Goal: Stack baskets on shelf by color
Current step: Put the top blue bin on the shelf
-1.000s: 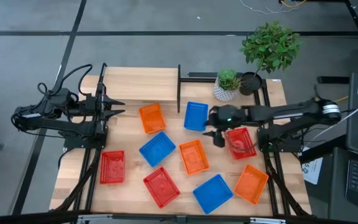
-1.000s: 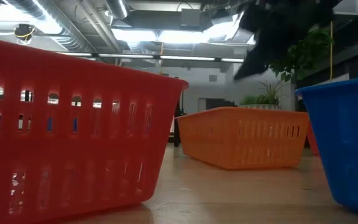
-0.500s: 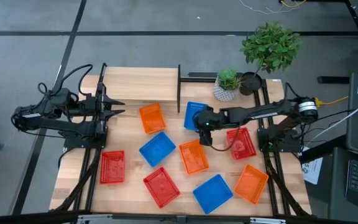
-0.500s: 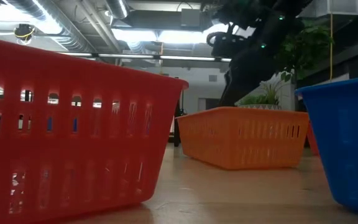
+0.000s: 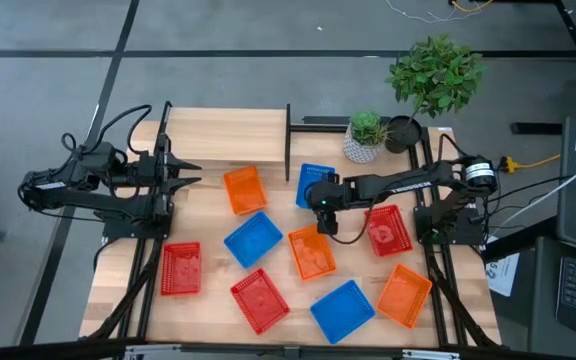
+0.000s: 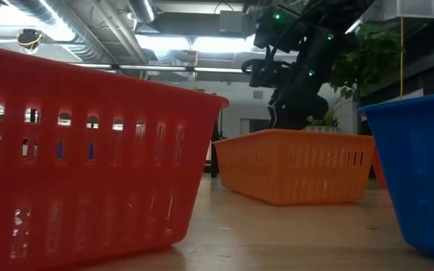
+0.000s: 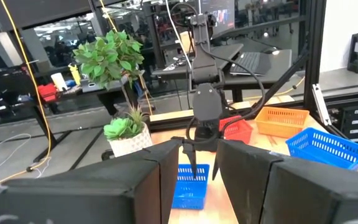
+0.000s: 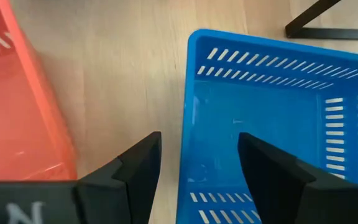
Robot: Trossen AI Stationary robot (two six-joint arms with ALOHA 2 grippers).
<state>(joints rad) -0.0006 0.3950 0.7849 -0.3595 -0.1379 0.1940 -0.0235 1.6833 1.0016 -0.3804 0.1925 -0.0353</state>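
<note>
Nine baskets lie loose on the tabletop, none on the shelf (image 5: 223,125) at the far left. My right gripper (image 5: 320,206) is open and hangs over the near end of the blue basket (image 5: 315,183) beside the shelf's upright. In the right wrist view the gripper (image 8: 197,168) straddles that basket's side wall (image 8: 188,124), one finger over its floor, one over bare wood; an orange basket (image 8: 17,112) lies alongside. My left gripper (image 5: 173,180) waits open at the table's left edge. The left wrist view shows the right arm over the blue basket (image 7: 190,186).
Other baskets: orange (image 5: 244,189), blue (image 5: 253,238), orange (image 5: 311,250), red (image 5: 385,229), red (image 5: 180,268), red (image 5: 259,299), blue (image 5: 343,309), orange (image 5: 404,295). A white plant pot (image 5: 365,140) and a taller plant (image 5: 433,75) stand at the far right.
My right gripper has travelled from just left of the red basket toward the table's left and slightly far, ending over the blue basket by the shelf upright, and has come lower. No basket has moved.
</note>
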